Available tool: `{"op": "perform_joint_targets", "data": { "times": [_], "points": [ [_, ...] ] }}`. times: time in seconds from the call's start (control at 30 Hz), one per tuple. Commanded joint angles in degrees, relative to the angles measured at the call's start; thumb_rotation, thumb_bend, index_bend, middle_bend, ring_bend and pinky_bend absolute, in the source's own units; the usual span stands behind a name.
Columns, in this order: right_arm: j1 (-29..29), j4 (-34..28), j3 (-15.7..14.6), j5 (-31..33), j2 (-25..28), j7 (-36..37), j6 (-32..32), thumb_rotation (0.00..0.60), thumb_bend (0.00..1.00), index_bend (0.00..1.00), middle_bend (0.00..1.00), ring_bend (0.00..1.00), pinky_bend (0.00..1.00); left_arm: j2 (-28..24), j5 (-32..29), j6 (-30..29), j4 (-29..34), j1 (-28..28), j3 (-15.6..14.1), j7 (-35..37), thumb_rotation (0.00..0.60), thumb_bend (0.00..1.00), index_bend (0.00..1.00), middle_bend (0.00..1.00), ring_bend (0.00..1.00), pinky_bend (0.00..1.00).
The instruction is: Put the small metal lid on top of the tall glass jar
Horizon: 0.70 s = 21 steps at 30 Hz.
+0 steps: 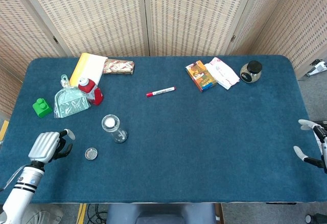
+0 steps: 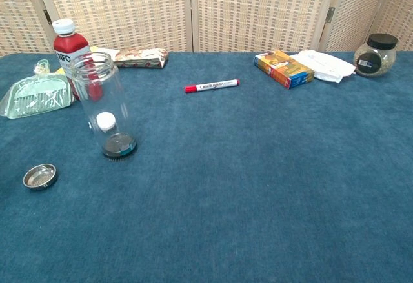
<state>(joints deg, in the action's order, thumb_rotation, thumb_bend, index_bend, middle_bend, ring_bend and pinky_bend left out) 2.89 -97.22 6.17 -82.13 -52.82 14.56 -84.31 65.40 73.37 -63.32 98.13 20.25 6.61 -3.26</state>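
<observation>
The tall glass jar stands upright and uncovered on the blue table, left of centre, with a small white object inside. The small metal lid lies flat on the cloth in front-left of the jar. My left hand hovers near the table's front-left edge, just left of the lid, its fingers curled in and holding nothing. My right hand shows only at the far right edge of the head view, fingers apart and empty. Neither hand appears in the chest view.
A red bottle, a green plastic scoop, a green block, a yellow pad and a wrapped packet crowd the back left. A red marker lies mid-table. An orange box, white packet and dark-lidded jar sit back right.
</observation>
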Motion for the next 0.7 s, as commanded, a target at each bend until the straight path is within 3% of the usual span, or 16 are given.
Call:
{"op": "perform_joint_targets", "data": {
  "times": [0.03, 0.27, 0.7],
  "points": [
    [0.0, -0.1, 0.0, 0.1, 0.0, -0.1, 0.1, 0.6, 0.23, 0.26, 0.34, 0.22, 0.33, 0.4, -1.9, 2.3, -0.3, 1.4, -0.4, -1.4, 0.6, 0.39, 0.46, 0.94, 0.91, 1.0],
    [0.1, -0.2, 0.0, -0.1, 0.1, 0.0, 0.2, 0.6, 0.23, 0.26, 0.34, 0.22, 0.33, 3.0, -3.5, 3.9, -1.7, 2.9, -0.6, -3.1, 0.6, 0.28, 0.44, 0.96, 0.93, 1.0],
    [0.4, 0.0, 0.0, -0.1, 0.0, -0.2, 0.8, 0.6, 0.23, 0.26, 0.34, 0.22, 0.33, 8.0, -4.5, 5.9, -5.3, 4.6, -2.1, -5.0, 0.6, 0.28, 0.46, 0.99, 0.95, 1.0]
  ]
}}
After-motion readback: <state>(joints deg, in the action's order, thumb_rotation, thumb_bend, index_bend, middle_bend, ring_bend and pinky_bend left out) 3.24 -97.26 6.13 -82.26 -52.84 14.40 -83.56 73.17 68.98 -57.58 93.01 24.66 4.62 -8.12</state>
